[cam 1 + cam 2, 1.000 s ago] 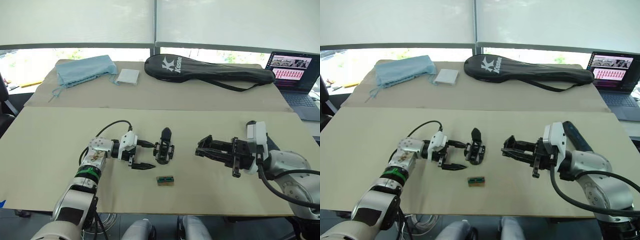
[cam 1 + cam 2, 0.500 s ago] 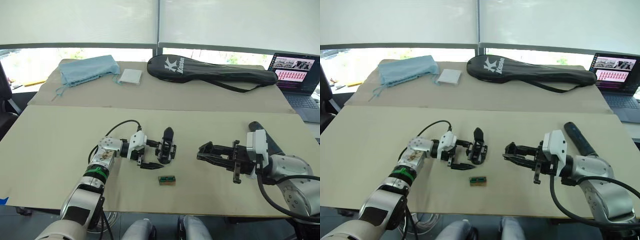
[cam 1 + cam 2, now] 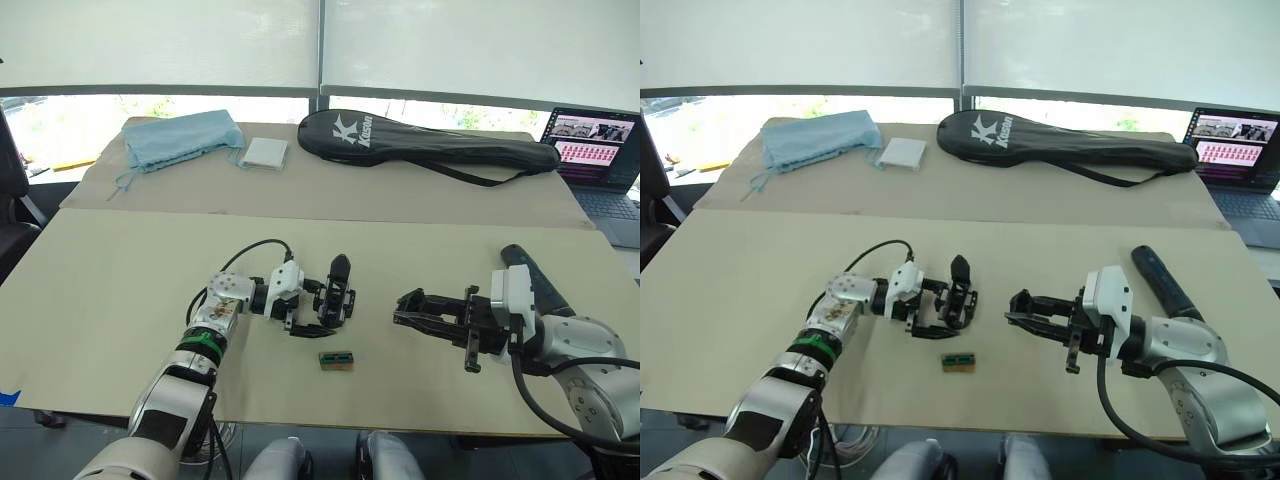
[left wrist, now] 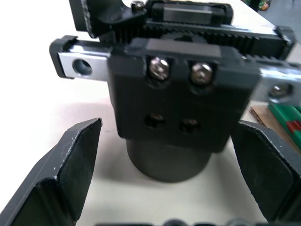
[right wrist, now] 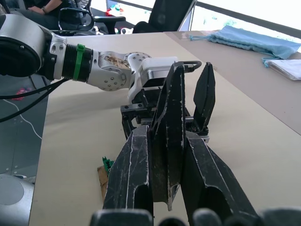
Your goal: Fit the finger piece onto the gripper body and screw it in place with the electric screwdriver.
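My left gripper (image 3: 304, 308) is spread wide around the gripper body (image 3: 334, 303), one black finger (image 4: 70, 165) on each side of its block and neither pad touching it as far as the left wrist view shows. The body stands on the near table (image 3: 120, 280), its pointed finger sticking up and away from me. On its face I can see two screws above two bare holes.

My right gripper (image 3: 1025, 309) is clamped on the finger piece (image 5: 170, 136), the tapered black part pinched between both fingers and pointing up, well short of the body. The part's base is buried between my fingers.

The electric screwdriver (image 3: 1162, 283) lies on the table by my right arm, its tip end hidden behind the arm. A small green-brown box (image 3: 334, 360) sits just in front of the body.
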Robot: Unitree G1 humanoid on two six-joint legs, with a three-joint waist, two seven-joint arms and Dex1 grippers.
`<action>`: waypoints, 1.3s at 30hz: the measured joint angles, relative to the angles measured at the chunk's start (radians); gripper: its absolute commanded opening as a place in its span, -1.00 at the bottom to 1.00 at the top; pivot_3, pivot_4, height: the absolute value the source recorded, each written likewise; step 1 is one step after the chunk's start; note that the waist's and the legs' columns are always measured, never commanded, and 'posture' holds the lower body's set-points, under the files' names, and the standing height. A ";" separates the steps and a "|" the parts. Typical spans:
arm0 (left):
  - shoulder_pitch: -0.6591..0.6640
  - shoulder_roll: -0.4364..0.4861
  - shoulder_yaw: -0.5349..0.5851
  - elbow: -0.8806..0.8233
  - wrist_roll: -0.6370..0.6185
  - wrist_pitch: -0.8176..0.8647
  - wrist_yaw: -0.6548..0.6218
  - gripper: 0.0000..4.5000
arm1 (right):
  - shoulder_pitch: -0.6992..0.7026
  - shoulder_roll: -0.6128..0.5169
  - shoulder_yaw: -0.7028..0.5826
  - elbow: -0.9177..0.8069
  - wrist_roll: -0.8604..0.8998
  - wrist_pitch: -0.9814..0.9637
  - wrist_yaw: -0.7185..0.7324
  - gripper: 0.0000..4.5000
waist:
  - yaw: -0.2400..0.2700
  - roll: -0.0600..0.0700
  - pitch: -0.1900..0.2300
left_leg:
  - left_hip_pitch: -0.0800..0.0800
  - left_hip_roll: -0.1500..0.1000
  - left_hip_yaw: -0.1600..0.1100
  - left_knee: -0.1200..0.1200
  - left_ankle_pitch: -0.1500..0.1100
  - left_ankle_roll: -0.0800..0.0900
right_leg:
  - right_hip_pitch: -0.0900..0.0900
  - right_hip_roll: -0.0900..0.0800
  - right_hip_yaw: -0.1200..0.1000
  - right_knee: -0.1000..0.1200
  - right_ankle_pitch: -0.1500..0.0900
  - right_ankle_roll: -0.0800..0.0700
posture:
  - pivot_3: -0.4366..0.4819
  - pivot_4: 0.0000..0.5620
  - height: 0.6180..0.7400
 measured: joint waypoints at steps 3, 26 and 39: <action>0.006 -0.002 -0.011 -0.018 0.001 0.007 -0.004 0.78 | 0.000 0.000 0.000 0.000 -0.001 0.000 0.000 -0.82 | -0.002 0.000 0.000 | 0.000 0.000 0.000 0.000 0.000 0.000 | 0.000 0.000 0.000 0.000 0.000 0.000 | -0.05 -0.47 1.00; 0.009 0.010 -0.051 -0.044 0.011 0.018 0.022 0.04 | -0.311 0.170 0.262 0.068 -0.064 0.047 -0.053 -0.82 | -0.004 0.000 -0.001 | 0.000 0.000 0.000 0.001 0.000 0.000 | 0.000 0.000 0.000 0.001 0.000 0.000 | -0.05 -0.47 1.00; 0.029 0.023 -0.057 -0.079 0.011 0.029 0.037 0.04 | -0.356 0.261 0.371 0.229 -0.210 0.016 -0.040 -0.82 | -0.016 0.001 -0.002 | 0.001 -0.001 0.001 0.001 0.000 0.000 | 0.000 0.001 0.000 0.002 0.001 0.000 | -0.05 -0.47 1.00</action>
